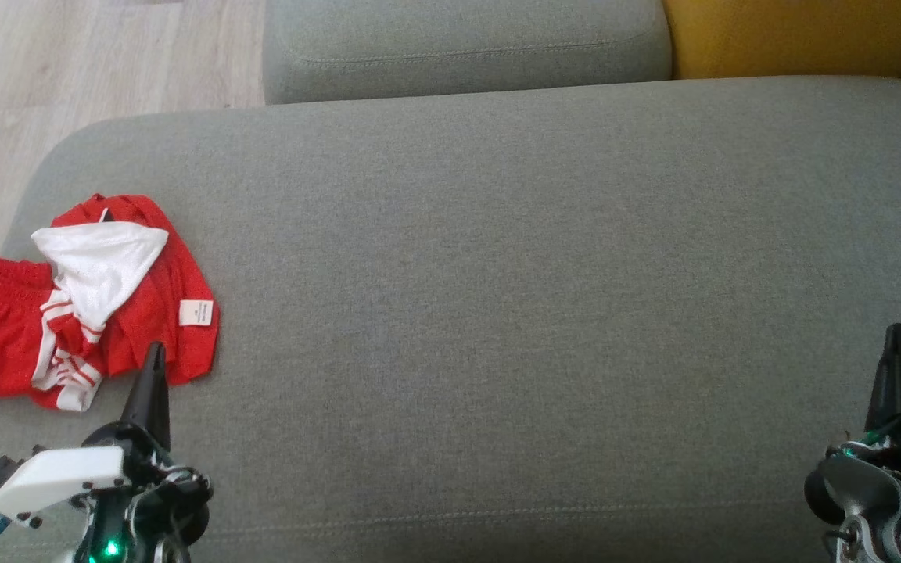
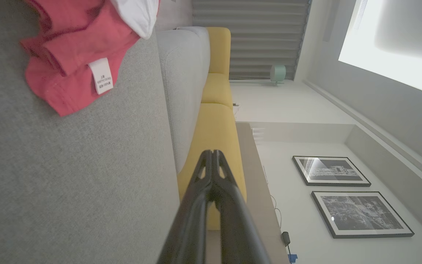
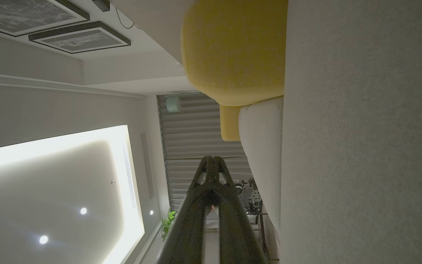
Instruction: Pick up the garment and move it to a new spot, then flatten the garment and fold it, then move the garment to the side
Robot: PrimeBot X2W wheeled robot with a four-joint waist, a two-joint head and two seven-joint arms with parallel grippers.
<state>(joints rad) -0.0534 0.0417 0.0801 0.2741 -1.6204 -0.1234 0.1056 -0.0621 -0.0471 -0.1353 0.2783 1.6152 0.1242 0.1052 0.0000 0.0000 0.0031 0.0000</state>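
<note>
The garment (image 1: pixel 75 305), red with white striped trim, a white inner panel and a small white label, lies crumpled at the left end of the grey cushion (image 1: pixel 497 274). In the left wrist view the garment (image 2: pixel 75 62) fills the upper left corner, its label facing the camera. My left gripper (image 1: pixel 155 352) is shut and empty, its tip just at the garment's near edge in the head view; the left gripper (image 2: pixel 213 154) has fingers pressed together. My right gripper (image 1: pixel 897 332) hovers shut and empty over the cushion's right end, fingers closed in its own view too (image 3: pixel 213 160).
A second grey cushion (image 1: pixel 466 39) and a yellow cushion (image 1: pixel 795 31) lie beyond the far edge. Wooden floor (image 1: pixel 67 62) shows at the upper left. The wide middle of the grey cushion is bare fabric.
</note>
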